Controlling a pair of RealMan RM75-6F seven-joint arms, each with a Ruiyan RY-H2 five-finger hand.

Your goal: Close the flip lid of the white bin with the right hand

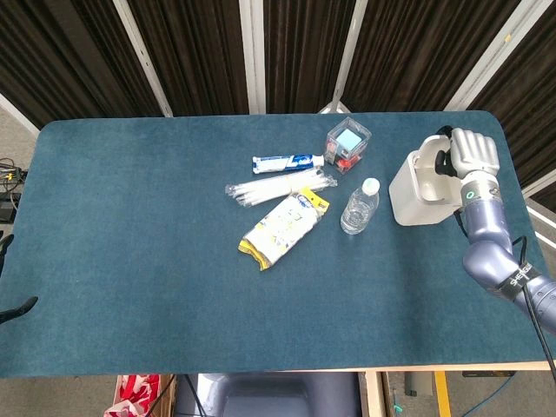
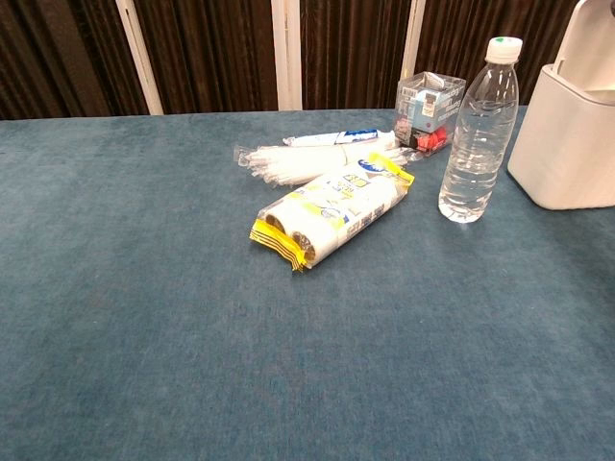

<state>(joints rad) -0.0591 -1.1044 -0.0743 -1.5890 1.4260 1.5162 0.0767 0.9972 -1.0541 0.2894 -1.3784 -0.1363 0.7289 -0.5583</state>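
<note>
The white bin (image 1: 423, 189) stands at the table's right end. Its flip lid (image 2: 588, 31) rises upright at the top right edge of the chest view. In the head view my right hand (image 1: 473, 152) sits at the bin's far right corner, against the back of the lid, with its fingers curled in toward the bin. I see nothing held in that hand. The lid is partly hidden behind it in the head view. The chest view does not show the hand. My left hand shows only its fingertips, at the left edge of the head view.
A clear water bottle (image 1: 360, 207) stands just left of the bin. Further left lie a yellow-edged pack of rolls, a bag of straws (image 1: 280, 186), a toothpaste tube (image 1: 287, 162) and a small clear box (image 1: 347, 144). The table's right edge (image 1: 519, 187) runs close to the bin.
</note>
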